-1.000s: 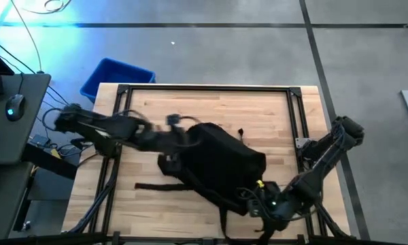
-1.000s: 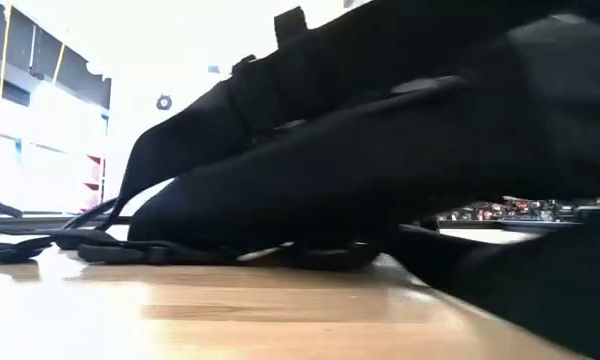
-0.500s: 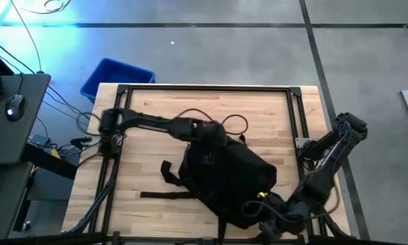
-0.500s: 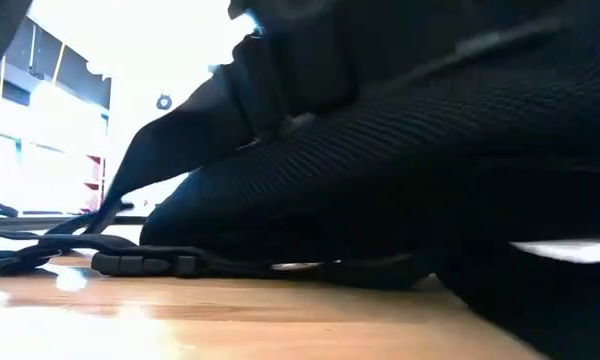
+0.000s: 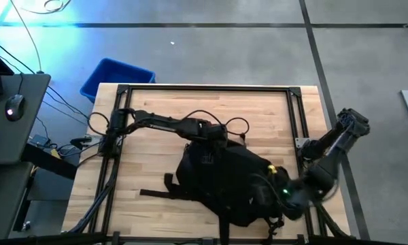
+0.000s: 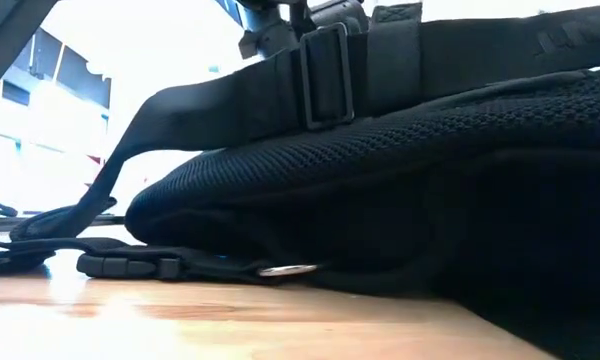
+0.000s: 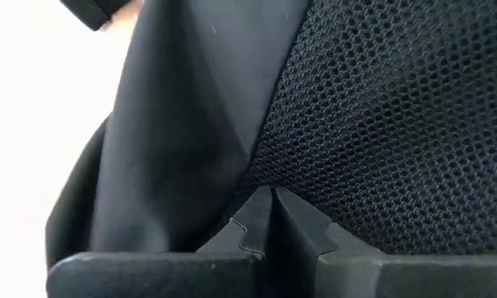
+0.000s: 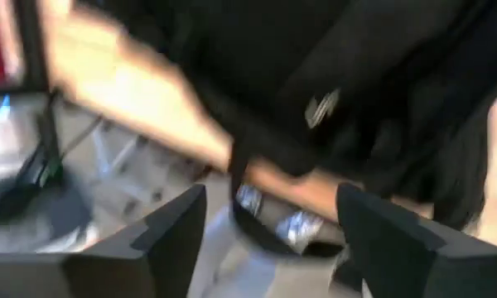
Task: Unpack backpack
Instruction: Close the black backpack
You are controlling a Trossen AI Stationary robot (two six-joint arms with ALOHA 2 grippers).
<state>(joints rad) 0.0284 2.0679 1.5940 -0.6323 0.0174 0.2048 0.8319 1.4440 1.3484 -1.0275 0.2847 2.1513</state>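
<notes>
Left gripper jaws closed, pressing on large black fabric backpack to steady it; right gripper jaws open, empty beside it.

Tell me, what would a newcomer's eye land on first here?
The big black backpack sprawled over the middle of the wooden table, straps trailing to its left. The left gripper sits shut at the pack's far edge, and the right gripper, fingers apart, is at its right side.

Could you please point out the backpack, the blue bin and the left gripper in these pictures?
backpack (image 5: 224,180): high view, middle of its black body.
blue bin (image 5: 115,75): high view, its inner floor.
left gripper (image 7: 272,199): left wrist view, where the shut fingertips meet.
</notes>
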